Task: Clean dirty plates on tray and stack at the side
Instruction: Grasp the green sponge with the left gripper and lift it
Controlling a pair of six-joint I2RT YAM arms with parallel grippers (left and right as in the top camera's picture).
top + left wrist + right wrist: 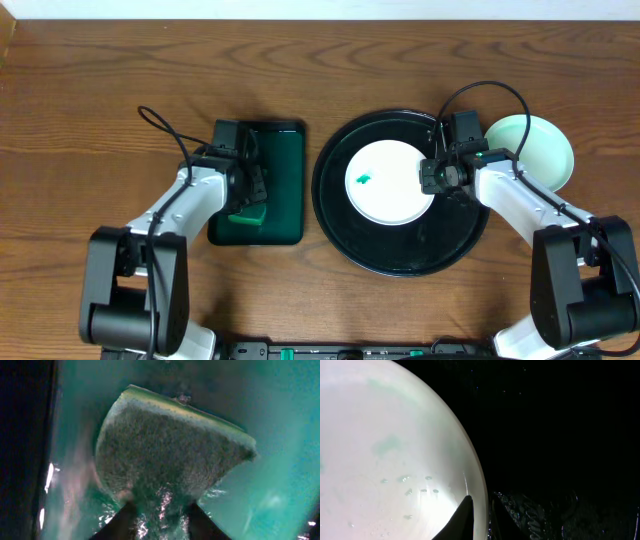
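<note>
A white plate (388, 184) with a green smudge lies on the round black tray (400, 255). My right gripper (432, 178) is shut on this plate's right rim; in the right wrist view one finger lies inside the rim and one outside it (481, 510), over the tray. A pale-mint plate (540, 150) sits on the table right of the tray. My left gripper (247, 205) is closing on the green sponge (246, 214), pressed down in the rectangular dark green tray (275, 190). The left wrist view shows the sponge (170, 445) between the fingers (162, 520).
The dark green tray's wet floor (280, 460) surrounds the sponge. Black cables loop above both arms. The brown wooden table (100, 80) extends left and behind the trays.
</note>
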